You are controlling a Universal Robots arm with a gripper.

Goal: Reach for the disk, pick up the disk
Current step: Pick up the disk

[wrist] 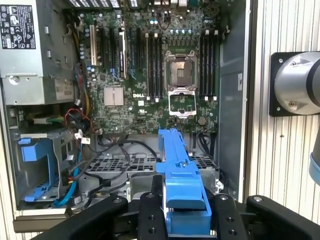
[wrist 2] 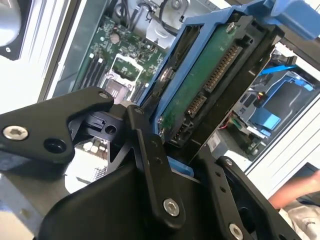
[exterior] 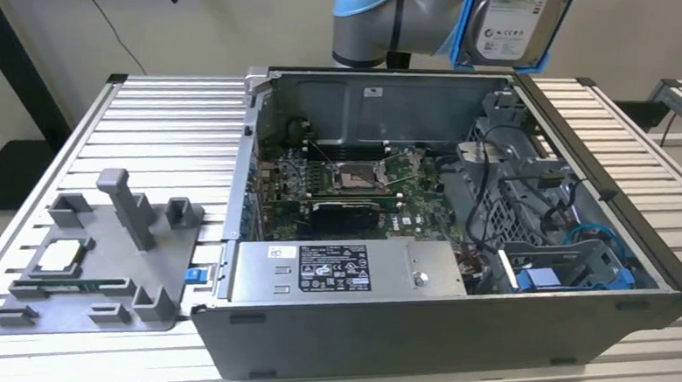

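The disk [exterior: 510, 25], a silver-grey drive with a white label in a bright blue bracket, hangs upright above the far right corner of the open computer case [exterior: 427, 336]. My gripper [wrist: 184, 212] is shut on it, its black fingers [wrist: 150, 210] pressing the blue bracket [wrist: 181, 175] from both sides. In the second wrist view the disk [wrist 2: 200, 90] shows its green circuit board and connector, clamped in the gripper [wrist 2: 175, 147]. The arm's wrist [exterior: 374, 18] sits just to the exterior view's left of the disk.
Inside the case lie the motherboard [exterior: 354, 179], a power supply [exterior: 337, 270] and a blue drive bay [exterior: 582, 265] with cables. A grey fixture [exterior: 104, 249] with a small square chip [exterior: 57, 255] stands on the slatted table. A person's arm [wrist 2: 295, 192] shows beside the case.
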